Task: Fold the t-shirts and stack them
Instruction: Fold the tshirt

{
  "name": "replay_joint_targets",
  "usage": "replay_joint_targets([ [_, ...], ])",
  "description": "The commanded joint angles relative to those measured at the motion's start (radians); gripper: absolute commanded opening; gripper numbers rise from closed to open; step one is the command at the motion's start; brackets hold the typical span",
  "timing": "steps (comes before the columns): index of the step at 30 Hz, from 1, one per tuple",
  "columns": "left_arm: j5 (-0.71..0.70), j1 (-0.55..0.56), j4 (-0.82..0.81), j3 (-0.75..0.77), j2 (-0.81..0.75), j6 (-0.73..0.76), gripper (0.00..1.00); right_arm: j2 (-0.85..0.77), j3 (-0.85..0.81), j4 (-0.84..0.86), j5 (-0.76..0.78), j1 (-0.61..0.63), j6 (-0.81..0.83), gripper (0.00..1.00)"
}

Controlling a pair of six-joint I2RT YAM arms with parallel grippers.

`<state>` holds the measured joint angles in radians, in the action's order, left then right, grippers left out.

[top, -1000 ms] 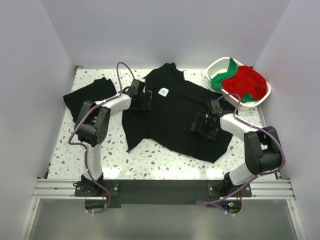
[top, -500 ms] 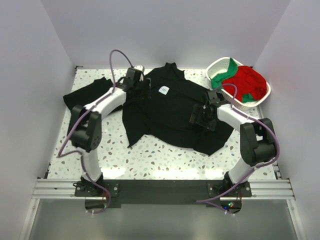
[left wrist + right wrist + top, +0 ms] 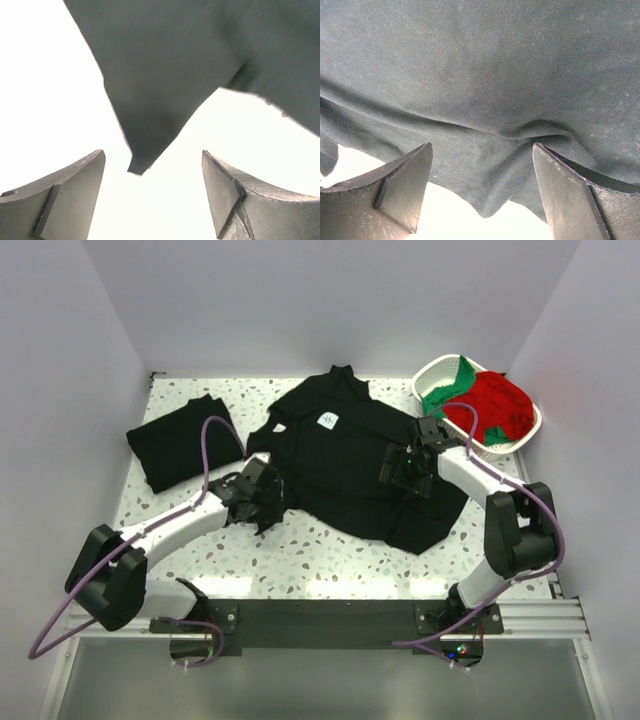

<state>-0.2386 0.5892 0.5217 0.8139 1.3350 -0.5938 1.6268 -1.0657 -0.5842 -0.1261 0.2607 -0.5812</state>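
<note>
On the table [image 3: 300,552] the black t-shirt [image 3: 350,465] lies spread, wrinkled. My left end effector [image 3: 264,504], fingers apart, hovers at its near-left corner [image 3: 137,167]. My right end effector [image 3: 404,468], likewise apart, is over the right side. I should pinch well past the tip.

My left arm [image 3: 180,525] stretches low from the near left, and the left gripper [image 3: 268,498] has its jaws spread wide. My right arm [image 3: 470,472] folds back at the near right and reaches left. The right gripper [image 3: 398,468] gapes just as wide.
</note>
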Motion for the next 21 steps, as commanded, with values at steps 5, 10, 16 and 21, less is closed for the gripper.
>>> replay_joint_targets([
  [5, -0.073, 0.020, 0.098, -0.076, -0.082, -0.152, 0.81, -0.081, -0.010, -0.025, -0.032, -0.003, -0.006, 0.84],
  [10, 0.010, 0.018, -0.040, -0.122, -0.097, -0.133, 0.76, -0.111, 0.021, -0.022, -0.037, -0.003, -0.014, 0.84],
  [16, 0.050, 0.020, -0.071, -0.139, -0.050, -0.139, 0.72, -0.142, 0.042, -0.032, -0.029, -0.003, -0.016, 0.84],
  [21, 0.074, 0.020, -0.129, -0.142, -0.043, -0.136, 0.67, -0.160, 0.049, -0.037, -0.024, -0.002, -0.016, 0.84],
])
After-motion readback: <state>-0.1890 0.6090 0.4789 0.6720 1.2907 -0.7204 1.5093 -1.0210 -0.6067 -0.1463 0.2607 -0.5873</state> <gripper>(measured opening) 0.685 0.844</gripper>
